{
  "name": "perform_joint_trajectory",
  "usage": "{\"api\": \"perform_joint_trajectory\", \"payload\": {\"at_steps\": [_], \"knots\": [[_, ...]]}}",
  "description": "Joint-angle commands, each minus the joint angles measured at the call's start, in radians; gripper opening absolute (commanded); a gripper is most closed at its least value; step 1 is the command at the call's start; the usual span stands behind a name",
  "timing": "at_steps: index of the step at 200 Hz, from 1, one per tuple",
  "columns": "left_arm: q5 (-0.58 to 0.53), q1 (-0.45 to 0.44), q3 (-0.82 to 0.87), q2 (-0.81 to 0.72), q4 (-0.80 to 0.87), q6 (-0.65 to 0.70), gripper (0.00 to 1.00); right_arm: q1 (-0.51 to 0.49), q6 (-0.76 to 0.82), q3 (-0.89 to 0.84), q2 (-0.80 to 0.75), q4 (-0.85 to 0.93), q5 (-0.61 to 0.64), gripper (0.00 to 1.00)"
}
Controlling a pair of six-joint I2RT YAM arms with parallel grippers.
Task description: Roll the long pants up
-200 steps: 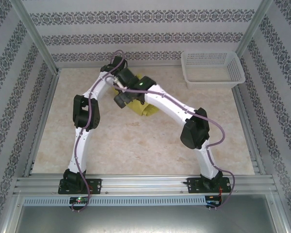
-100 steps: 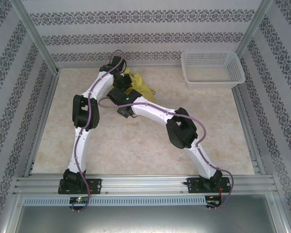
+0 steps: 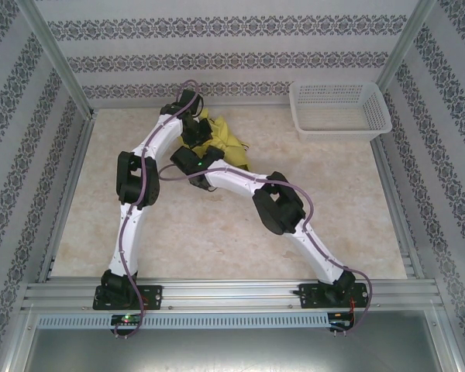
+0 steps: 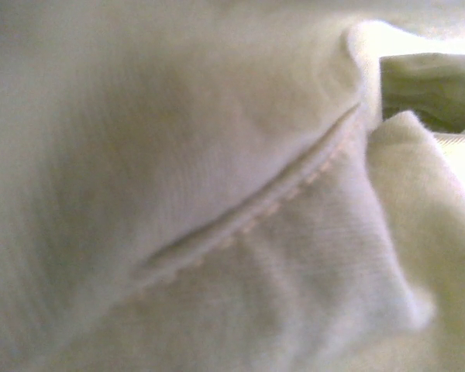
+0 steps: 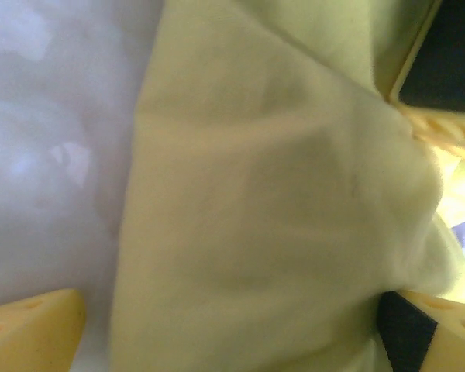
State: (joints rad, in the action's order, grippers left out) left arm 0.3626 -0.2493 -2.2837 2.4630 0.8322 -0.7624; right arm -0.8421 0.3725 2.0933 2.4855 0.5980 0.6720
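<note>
Two-armed inward reach: left gripper clamped tight on the bunched long pants, right gripper spread wide against the cloth.

Beige marbled bench, pattern-banded walls on three sides, aluminium corner posts, metal rail along the near edge

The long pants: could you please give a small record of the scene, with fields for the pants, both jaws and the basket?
pants: long pants, yellow-green, bunched at the far middle of the table
left jaws: shut, apparently pinching the pants
right jaws: open wide, cloth lying between them
basket: white mesh basket, far right corner, apart from the pants
</note>
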Motion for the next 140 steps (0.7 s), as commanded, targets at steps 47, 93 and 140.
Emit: {"api": "perform_joint_trajectory", "payload": {"at_steps": [47, 93, 140], "knots": [[0.017, -0.02, 0.044, -0.076, 0.054, 0.024, 0.0, 0.145, 0.072, 0.152, 0.121, -0.013, -0.013, 0.8], [-0.01, -0.001, -0.03, -0.093, 0.09, 0.038, 0.0, 0.199, -0.015, 0.147, 0.101, 0.085, -0.161, 0.0], [0.016, 0.077, -0.204, -0.085, 0.098, -0.023, 0.55, 0.19, -0.086, -0.009, -0.009, 0.069, -0.219, 0.0]]}}
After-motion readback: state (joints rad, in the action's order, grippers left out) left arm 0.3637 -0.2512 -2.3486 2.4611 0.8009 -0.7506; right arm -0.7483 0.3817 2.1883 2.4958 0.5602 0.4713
